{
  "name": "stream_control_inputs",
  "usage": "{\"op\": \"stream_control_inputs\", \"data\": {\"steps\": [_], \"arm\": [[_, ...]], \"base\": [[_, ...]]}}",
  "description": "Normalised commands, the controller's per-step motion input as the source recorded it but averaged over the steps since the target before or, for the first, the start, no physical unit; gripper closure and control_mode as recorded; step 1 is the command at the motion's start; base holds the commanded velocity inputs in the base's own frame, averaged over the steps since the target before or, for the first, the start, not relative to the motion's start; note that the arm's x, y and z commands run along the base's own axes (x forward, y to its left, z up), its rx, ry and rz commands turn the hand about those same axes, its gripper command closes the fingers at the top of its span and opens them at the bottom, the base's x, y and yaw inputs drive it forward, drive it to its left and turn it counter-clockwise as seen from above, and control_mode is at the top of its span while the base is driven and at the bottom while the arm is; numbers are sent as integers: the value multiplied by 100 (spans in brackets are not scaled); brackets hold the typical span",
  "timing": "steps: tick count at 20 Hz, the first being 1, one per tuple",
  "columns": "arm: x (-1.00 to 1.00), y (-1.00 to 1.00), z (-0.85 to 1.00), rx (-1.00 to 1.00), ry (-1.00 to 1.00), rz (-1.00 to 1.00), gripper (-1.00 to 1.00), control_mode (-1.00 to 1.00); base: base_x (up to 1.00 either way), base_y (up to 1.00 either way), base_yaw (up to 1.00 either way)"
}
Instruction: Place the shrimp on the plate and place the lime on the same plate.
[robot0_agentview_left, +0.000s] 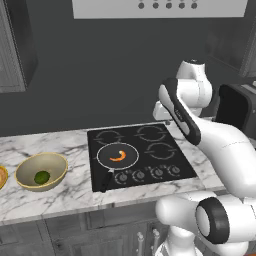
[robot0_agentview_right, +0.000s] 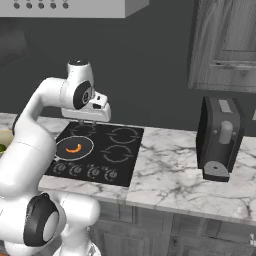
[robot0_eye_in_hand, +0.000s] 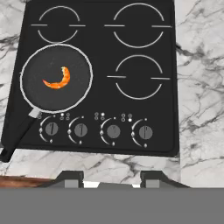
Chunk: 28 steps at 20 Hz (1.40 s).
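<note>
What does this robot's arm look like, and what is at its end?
The arm is made of smooth, rounded, glossy white segments with dark grey to black bands and round caps at the joints. No loose cables show. Its hand is a boxy white block; two small dark grey finger tips stick out from it.

The marble counter (robot0_agentview_left: 60, 192) carries a black cooktop (robot0_agentview_left: 150, 150) set into its surface. To the left of the cooktop a tan-yellow bowl (robot0_agentview_left: 56, 162) stands on the marble, and at the far left edge a part of the plate (robot0_agentview_left: 2, 176) shows. On the right side a dark coffee machine (robot0_agentview_right: 220, 137) stands on the counter.
</note>
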Motion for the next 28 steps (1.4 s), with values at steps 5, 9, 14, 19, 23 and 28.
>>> {"op": "stream_control_inputs", "data": {"steps": [5,9,14,19,23,28], "arm": [[2,3,-26,0,0,0,-100,-100],[25,24,-61,0,0,0,-100,-100],[28,39,-53,0,2,0,-100,-100],[25,40,-27,0,3,0,-100,-100],[29,39,-24,0,5,0,-100,-100],[17,25,-18,0,2,0,-100,-100]], "base": [[0,0,0],[0,0,0],[0,0,0],[0,0,0],[0,0,0],[0,0,0]]}}
